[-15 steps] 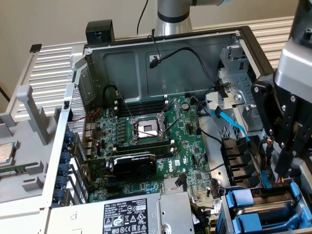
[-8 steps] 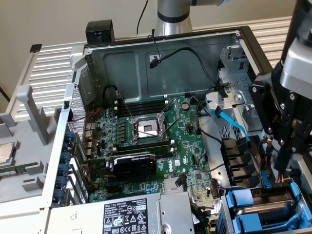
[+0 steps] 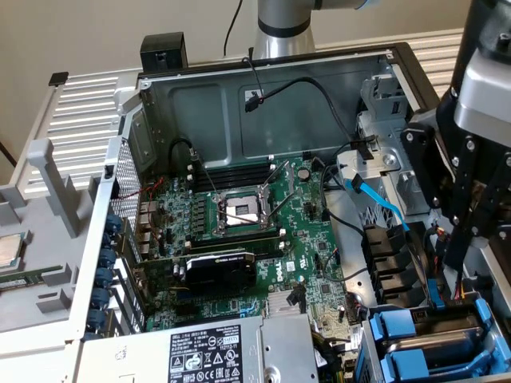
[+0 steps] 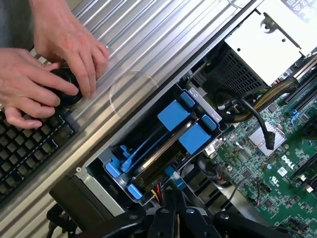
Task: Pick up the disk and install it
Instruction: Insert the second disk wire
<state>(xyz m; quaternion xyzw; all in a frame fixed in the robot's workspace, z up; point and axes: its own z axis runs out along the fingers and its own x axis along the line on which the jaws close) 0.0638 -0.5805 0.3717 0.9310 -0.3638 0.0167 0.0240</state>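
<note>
You see the open computer case, its motherboard exposed; the disk sits in the corner drive bay beside another blue carrier, the gripper just above, jaw state unclear, while two hands hold a black knob

Open computer case lying on its side, motherboard sitting inside it, two drive carriers sitting side by side in a bay beside the motherboard, two hands resting on a knob beside a keyboard outside the case.

Bright blue drive carriers; green motherboard; grey ribbed tabletop; black keyboard.
</note>
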